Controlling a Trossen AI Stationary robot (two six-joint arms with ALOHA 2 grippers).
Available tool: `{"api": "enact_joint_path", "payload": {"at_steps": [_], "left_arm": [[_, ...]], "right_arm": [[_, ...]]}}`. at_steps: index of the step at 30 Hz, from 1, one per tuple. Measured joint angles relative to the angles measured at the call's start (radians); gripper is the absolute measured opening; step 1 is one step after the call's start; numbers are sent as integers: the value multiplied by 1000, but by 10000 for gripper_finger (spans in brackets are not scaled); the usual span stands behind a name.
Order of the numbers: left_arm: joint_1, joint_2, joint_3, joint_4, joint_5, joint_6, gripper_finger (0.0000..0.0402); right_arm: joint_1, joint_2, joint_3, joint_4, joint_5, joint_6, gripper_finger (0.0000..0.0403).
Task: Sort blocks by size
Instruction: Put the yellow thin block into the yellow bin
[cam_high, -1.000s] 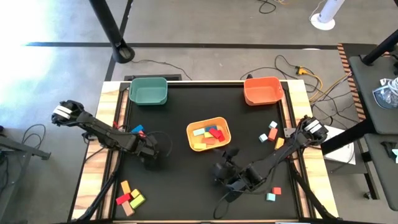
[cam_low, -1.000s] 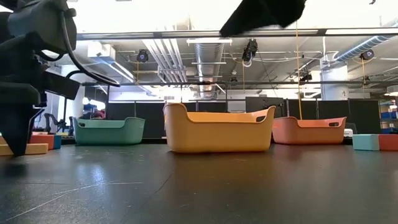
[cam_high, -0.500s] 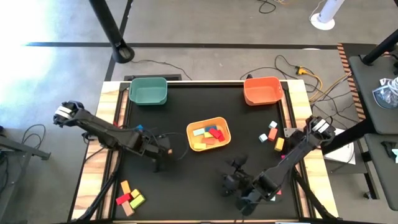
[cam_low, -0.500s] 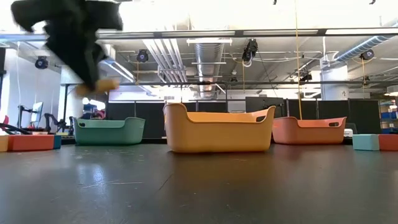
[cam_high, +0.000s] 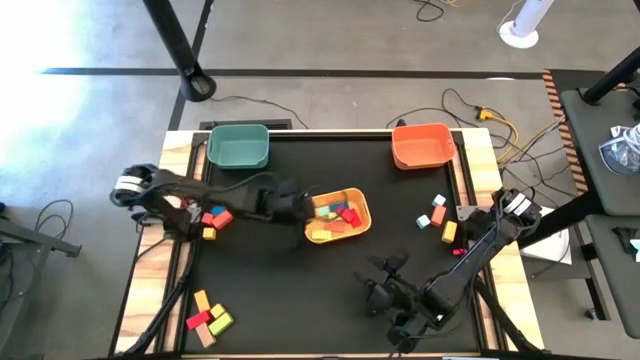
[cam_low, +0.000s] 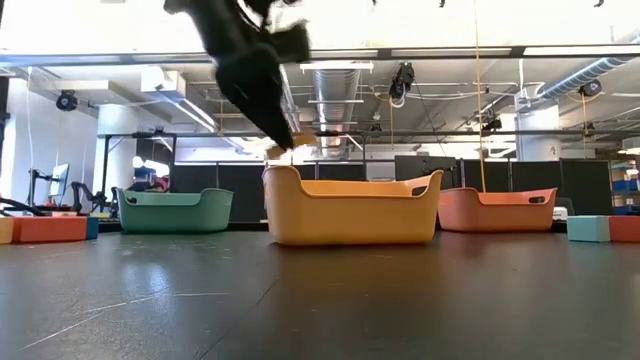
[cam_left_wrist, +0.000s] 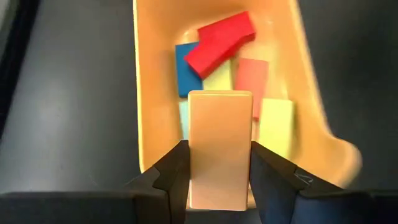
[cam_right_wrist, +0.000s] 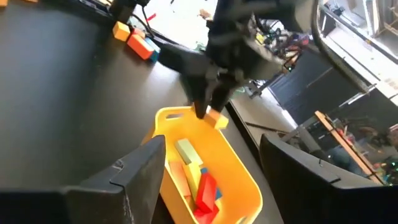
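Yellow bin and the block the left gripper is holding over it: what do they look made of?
Yellow bin: looks like moulded plastic, with thin smooth walls, rounded corners and a soft sheen. Block in the left gripper: a pale orange flat bar with a matte face and crisp edges, possibly painted wood or dense foam; the look leaves that open.

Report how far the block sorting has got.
Done: several blocks already lie in the yellow bin.

In hand: the left gripper holds an orange block in its jaws above that bin's edge.

Left: loose blocks at the table's left edge, front left corner and right side. The right gripper hangs open near the front.
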Motion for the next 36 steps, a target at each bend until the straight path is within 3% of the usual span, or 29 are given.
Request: {"api": "enact_joint_path", "payload": {"at_steps": [5, 16, 25, 36], "left_arm": [[71, 141, 106, -3, 131, 65, 124], [90, 352, 265, -93, 167, 88, 124], [93, 387, 261, -89, 165, 72, 137], [87, 368, 272, -101, 140, 69, 217]], "right_arm": [[23, -21, 0, -91, -2, 105, 259], [106, -58, 0, -261, -5, 336, 263], [109, -57, -3, -274, -10, 385, 256], [109, -57, -3, -272, -8, 384, 282]]}}
